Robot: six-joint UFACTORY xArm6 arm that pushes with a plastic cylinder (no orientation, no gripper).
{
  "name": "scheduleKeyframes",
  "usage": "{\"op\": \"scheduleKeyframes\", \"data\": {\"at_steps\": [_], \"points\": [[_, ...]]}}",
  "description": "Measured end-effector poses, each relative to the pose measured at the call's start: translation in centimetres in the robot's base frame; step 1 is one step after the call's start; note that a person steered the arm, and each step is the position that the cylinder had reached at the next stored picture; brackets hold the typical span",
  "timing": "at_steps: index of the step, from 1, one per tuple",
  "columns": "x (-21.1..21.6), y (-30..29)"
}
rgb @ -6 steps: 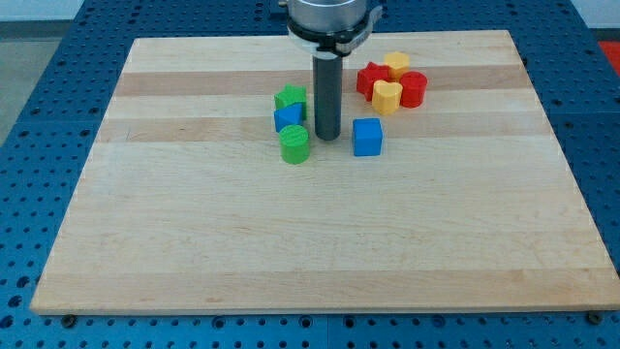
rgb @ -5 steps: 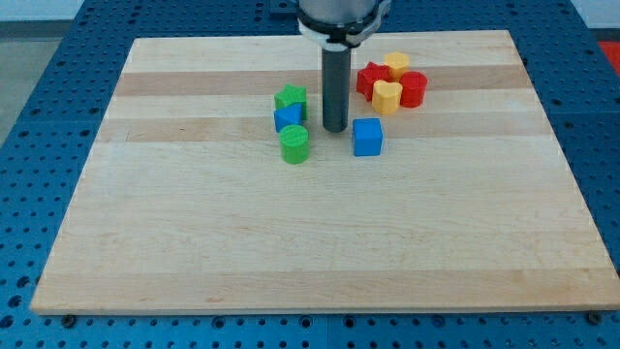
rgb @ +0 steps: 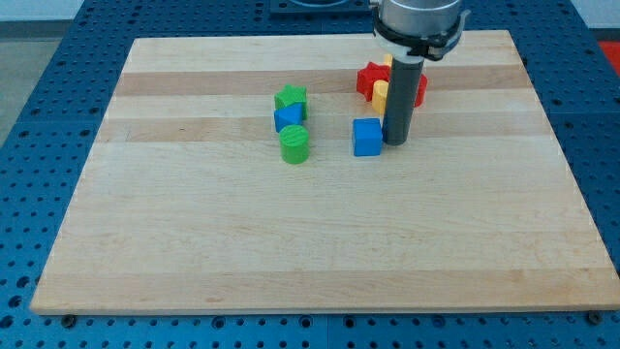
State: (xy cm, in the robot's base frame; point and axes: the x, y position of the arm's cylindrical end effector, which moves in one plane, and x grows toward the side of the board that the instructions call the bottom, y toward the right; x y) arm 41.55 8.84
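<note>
Wooden board (rgb: 320, 242): pale, rectangular, lying on a blue perforated table (rgb: 39, 87).

Rod (rgb: 402, 97): dark, straight, upright, hanging from a grey and metal mount at the view's top. The arm carries no fingers and no jaws; it ends only in this rod. The rod's lower end, my tip (rgb: 395, 143), rests on the board just at the right side of the blue cube (rgb: 366, 137). Whether tip and cube touch or stand a hair apart cannot be told.

Blue cube: alone near the board's middle, towards the view's top, directly left of the tip.

Cluster behind the rod, towards the view's top and right:
- red block (rgb: 369, 79), shape partly hidden, on the cluster's left;
- yellow block (rgb: 380, 93), mostly covered by the rod, shape not clear;
- second red block (rgb: 421, 87), showing only as an edge to the right of the rod;
- a sliver of yellow above the first red block, too hidden to describe.

Group to the view's left, well apart from the tip:
- green star-like block (rgb: 290, 98), uppermost;
- blue block (rgb: 288, 117), pressed just below the green one, shape not clear;
- green cylinder (rgb: 294, 144), lowest, just beside the blue block.
</note>
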Motion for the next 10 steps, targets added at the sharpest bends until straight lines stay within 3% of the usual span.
{"op": "scheduleKeyframes", "data": {"at_steps": [10], "points": [[-0.3, -3.6]]}}
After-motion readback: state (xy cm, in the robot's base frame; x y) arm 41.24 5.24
